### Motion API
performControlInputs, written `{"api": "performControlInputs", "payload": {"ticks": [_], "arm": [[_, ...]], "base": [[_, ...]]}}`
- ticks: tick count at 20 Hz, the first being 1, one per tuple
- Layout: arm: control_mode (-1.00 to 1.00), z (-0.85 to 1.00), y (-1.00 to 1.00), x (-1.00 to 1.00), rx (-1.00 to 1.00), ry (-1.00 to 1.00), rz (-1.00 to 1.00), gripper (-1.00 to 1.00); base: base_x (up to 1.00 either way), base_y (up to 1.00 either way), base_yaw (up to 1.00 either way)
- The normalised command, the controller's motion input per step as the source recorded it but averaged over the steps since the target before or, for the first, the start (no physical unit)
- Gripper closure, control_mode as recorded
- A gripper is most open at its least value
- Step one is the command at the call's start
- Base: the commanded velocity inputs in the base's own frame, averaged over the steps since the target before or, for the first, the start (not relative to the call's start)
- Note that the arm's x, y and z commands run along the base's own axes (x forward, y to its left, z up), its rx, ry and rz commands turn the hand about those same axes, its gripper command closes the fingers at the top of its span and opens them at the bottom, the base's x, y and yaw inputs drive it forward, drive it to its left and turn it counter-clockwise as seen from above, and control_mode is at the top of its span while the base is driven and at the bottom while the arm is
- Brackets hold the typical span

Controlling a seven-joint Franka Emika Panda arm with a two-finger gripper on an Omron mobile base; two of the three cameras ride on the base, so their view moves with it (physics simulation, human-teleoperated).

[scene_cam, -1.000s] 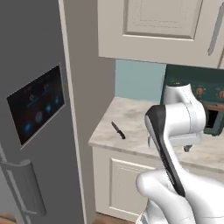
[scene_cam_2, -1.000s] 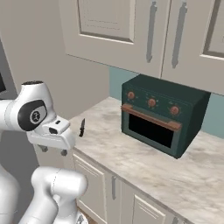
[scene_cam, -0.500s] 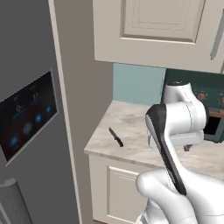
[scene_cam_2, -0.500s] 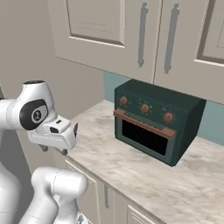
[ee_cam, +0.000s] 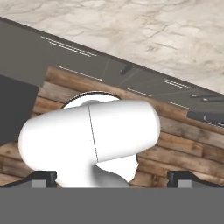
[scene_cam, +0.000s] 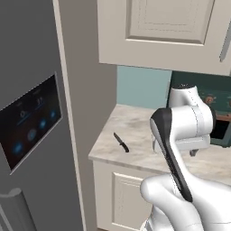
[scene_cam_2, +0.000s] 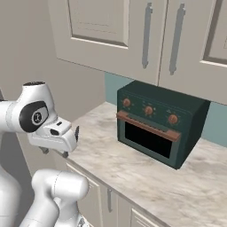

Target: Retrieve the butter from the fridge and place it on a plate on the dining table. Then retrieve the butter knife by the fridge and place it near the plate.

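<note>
A marbled worktop [scene_cam: 140, 153] runs under cream cabinets [scene_cam_2: 111, 35], with the grey fridge [scene_cam: 31, 135] at its left end. One butter knife [scene_cam: 121, 142] lies flat on the worktop just beside the fridge; one dark green toaster oven [scene_cam_2: 157, 128] stands farther right. The jaws [ee_cam: 112, 177] are spread fully wide and empty, aimed down at the wooden floor [ee_cam: 183, 148], well apart from the knife.

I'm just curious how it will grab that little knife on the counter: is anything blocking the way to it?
Nothing visible does. The butter knife lies alone on the marbled counter beside the fridge, with bare stone around it.
</note>
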Motion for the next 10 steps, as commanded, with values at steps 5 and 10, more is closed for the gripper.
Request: {"api": "performControlInputs", "payload": {"ticks": [5, 10], "arm": [[1.00, 0.00, 0.00, 0.00, 0.00, 0.00, 0.00, -1.00], [1.00, 0.00, 0.00, 0.00, 0.00, 0.00, 0.00, -1.00]], "base": [[0.24, 0.52, -0.03], [0.19, 0.56, -0.03]]}}
